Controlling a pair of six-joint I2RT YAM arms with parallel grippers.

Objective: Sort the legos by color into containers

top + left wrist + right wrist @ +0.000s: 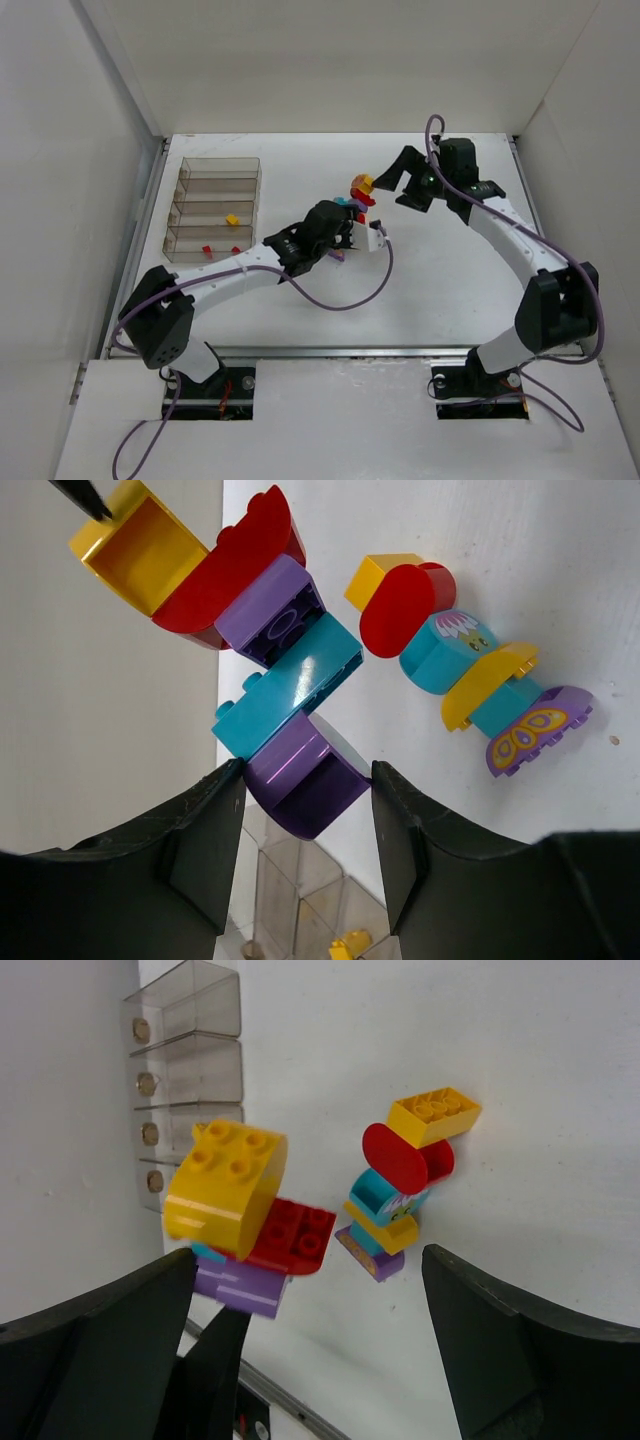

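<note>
Left wrist view puts the worry right in front of me. The left tool (pixel 307 768) is clenched on a single purple brick (pixel 300 785), and that brick is the near end of a whole held stack: a teal brick (pixel 290 695), another purple, a red, then a yellow brick (pixel 140 555) at the far tip. All that length hangs off one small grip, apparently raised off the surface (pixel 560 570). The right tool (pixel 310 1260) is spread wide and grasps nothing. Through its own camera, the yellow end sits off to the left, by the left finger, not centred between the fingers.

To my eye the pull-apart is the risky part. If the right tool closes off-centre or tugs sideways, the held stack acts as a lever. It may twist the purple brick out of the left tool, or snap at a joint I do not intend and scatter pieces. Loose bricks could land on the second stack (pixel 470 675), which lies flat on the surface just beside. One finger of the right tool also looks close to the left tool, so a clash between them is possible.

The organizer (pixel 220 160) sits well apart at the far left, with a few sorted bricks (pixel 231 218) in its compartments, so nothing dropped here lands sorted.
</note>
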